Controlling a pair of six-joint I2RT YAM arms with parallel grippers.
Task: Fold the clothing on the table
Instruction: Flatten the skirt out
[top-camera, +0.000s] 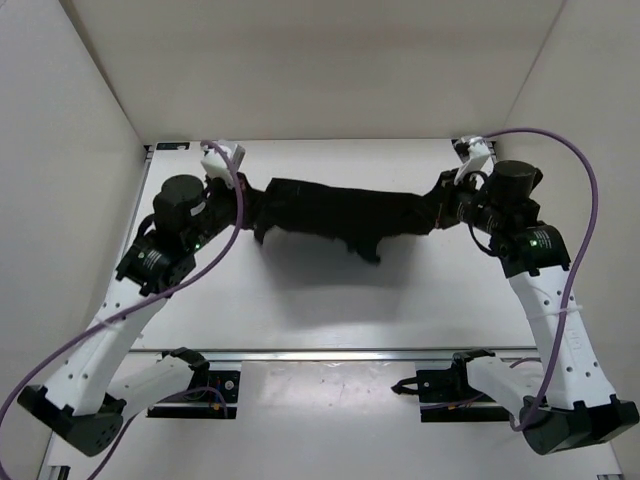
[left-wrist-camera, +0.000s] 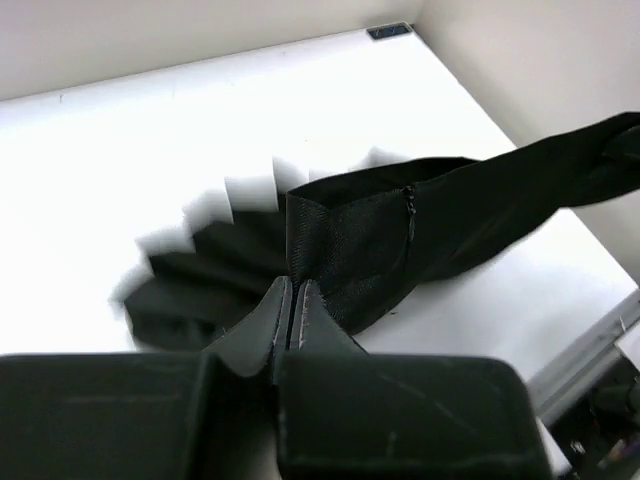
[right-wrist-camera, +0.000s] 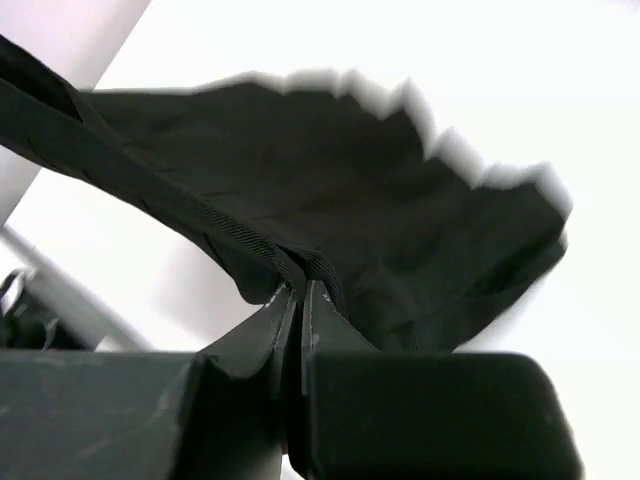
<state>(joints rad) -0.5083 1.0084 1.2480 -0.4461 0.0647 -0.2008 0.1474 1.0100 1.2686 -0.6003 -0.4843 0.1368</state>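
Stretching between left gripper (left-wrist-camera: 291, 300) and right gripper (right-wrist-camera: 299, 300): one garment (top-camera: 330, 212), seemingly airborne.

We list 3 plain white walls: 1 back wall (top-camera: 320, 60), 1 left side wall (top-camera: 50, 180), 1 right side wall (top-camera: 600, 120), meeting at 2 far corners. We note bright, even light and matte, unmarked surfaces.

A robot lab cell: white table (top-camera: 330, 310) boxed in by bare white walls (top-camera: 300, 60).
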